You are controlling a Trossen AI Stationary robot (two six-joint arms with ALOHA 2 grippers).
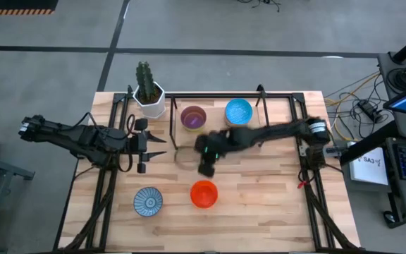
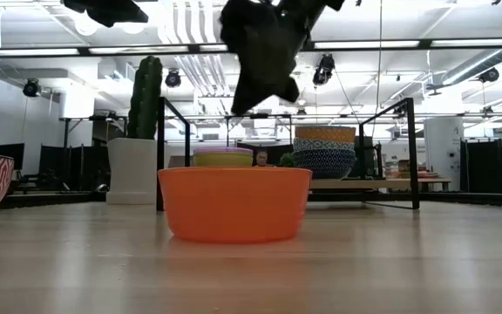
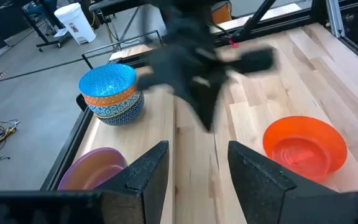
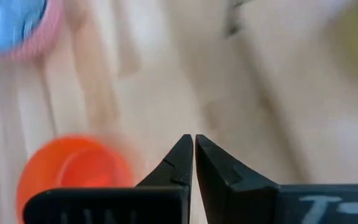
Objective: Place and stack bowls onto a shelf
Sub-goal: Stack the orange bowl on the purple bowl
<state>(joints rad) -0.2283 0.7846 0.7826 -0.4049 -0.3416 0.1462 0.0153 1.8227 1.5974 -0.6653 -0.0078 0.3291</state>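
While the left tool waits with its fingers spread at the worktop's left, a blue-patterned bowl sits upright near the front. Right of it stands the orange-red bowl, mouth up. Above that bowl hangs the right tool, clenched and empty. Farther back, the shelf runs left to right, carrying the purple bowl and a blue-topped stack.

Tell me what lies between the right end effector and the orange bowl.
Only bare tabletop: in the high view the right end effector, shut and empty, hangs just short of the orange bowl.
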